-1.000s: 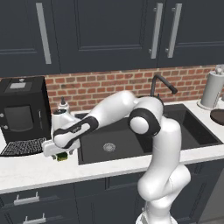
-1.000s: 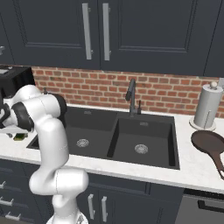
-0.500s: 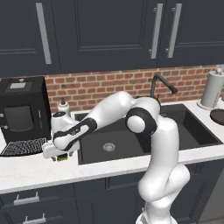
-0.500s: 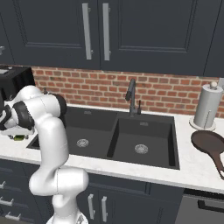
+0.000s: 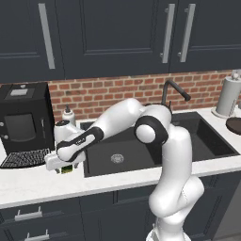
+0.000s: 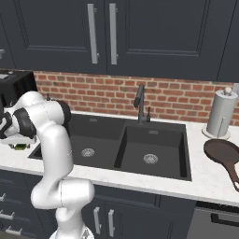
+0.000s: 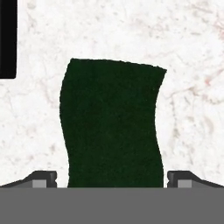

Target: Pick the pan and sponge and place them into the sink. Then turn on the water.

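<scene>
Sponge point(image 7: 111, 127) is seen green side up on the white marble counter point(image 5: 33, 181), left of the black sink point(image 6: 154, 161). The gripper point(image 7: 111, 180) is spread wide, a finger either side of it. The pan point(image 6: 223, 153) is set on the counter right of the sink, below brick wall point(image 6: 182, 100) and dark cabinets point(image 6: 154, 32).

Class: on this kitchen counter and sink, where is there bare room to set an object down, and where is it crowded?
Free: both basins of the matte black double sink. Crowded: the counter left of it, with black coffee machine, open gripper and green-topped sponge; far right, dark brown pan by the paper-towel roll.

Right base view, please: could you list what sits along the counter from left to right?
Sponge under the open hand → sink → paper towel roll → pan.
</scene>
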